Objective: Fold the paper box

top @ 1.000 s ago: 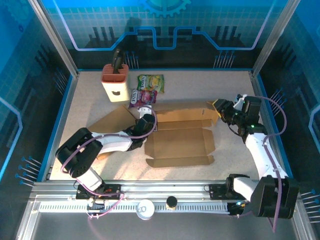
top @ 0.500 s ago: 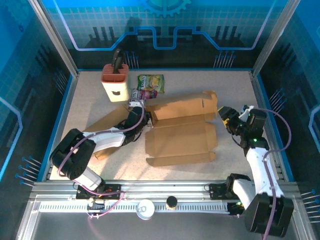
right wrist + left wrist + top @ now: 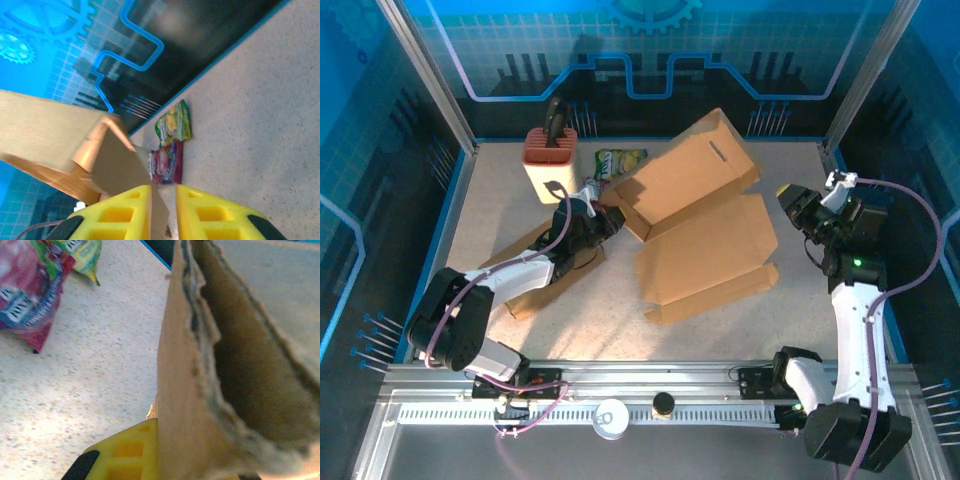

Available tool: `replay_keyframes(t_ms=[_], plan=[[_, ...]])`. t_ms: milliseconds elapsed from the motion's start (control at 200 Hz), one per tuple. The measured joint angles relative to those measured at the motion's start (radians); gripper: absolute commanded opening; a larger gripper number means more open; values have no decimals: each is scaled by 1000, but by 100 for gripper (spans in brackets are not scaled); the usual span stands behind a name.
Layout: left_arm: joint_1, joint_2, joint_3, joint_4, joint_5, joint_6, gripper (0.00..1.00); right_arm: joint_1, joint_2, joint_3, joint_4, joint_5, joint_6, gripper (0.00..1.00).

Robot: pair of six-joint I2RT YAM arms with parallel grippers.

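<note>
Box (image 3: 705,255) flap now stands higher; your left gripper (image 3: 604,222) pinches its left edge, your right gripper (image 3: 792,203), narrow, sits by its right edge; grip unclear.

My left arm (image 3: 520,275) lay stretched low from its base at the near left, elbow out to the side, forearm reaching up and to the right. My left end effector (image 3: 597,224) was clamped tight on an edge of the paper box (image 3: 690,190). My right arm (image 3: 855,310) stood tall along the right side, wrist bent inward. My right end effector (image 3: 788,203) pointed left, its yellow fingers (image 3: 125,212) a narrow gap apart; whether they gripped anything I could not tell.
</note>
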Motion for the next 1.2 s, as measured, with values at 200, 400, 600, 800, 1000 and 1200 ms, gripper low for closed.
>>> replay_keyframes(t_ms=[200, 400, 600, 800, 1000, 1200], plan=[[0, 0, 0, 37, 48, -64, 0, -1, 74, 24, 17, -111, 11, 46], [0, 1, 0, 60, 66, -92, 0, 25, 126, 61, 51, -179, 25, 36], [0, 20, 0, 75, 69, -108, 0, 58, 92, 63, 58, -196, 37, 38], [5, 36, 0, 74, 73, -109, 0, 56, 33, 63, 66, -206, 56, 42], [10, 42, 6, 75, 77, -113, 0, 57, 57, 63, 92, -228, 79, 46], [10, 42, 6, 74, 84, -113, 0, 90, 156, 89, 110, -230, 81, 51]])
